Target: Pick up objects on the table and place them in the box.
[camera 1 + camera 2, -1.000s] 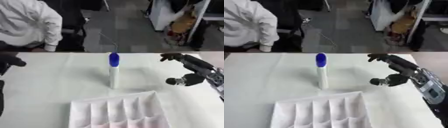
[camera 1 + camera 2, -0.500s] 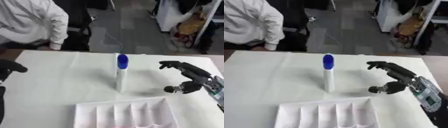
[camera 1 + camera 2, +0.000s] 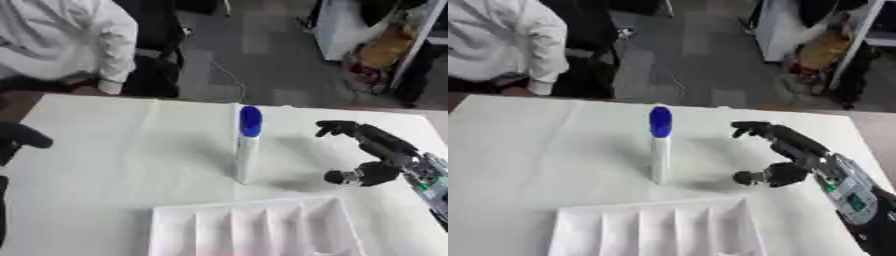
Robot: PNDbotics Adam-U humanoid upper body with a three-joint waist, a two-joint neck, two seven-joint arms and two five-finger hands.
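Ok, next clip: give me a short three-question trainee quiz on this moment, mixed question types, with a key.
1. True or false: the white tube with the blue cap stands upright on the table.
2. Multiple choice: where is the right robot hand?
A. curled round the tube
B. open beside the tube, apart from it
C. inside the white divided box
3. Short answer: is anything lying in the compartments of the box that show?

Key
1. True.
2. B: thumb and fingers are spread toward the tube, with bare table between.
3. No, they look empty. The left robot hand shows only as a dark shape at the left edge.
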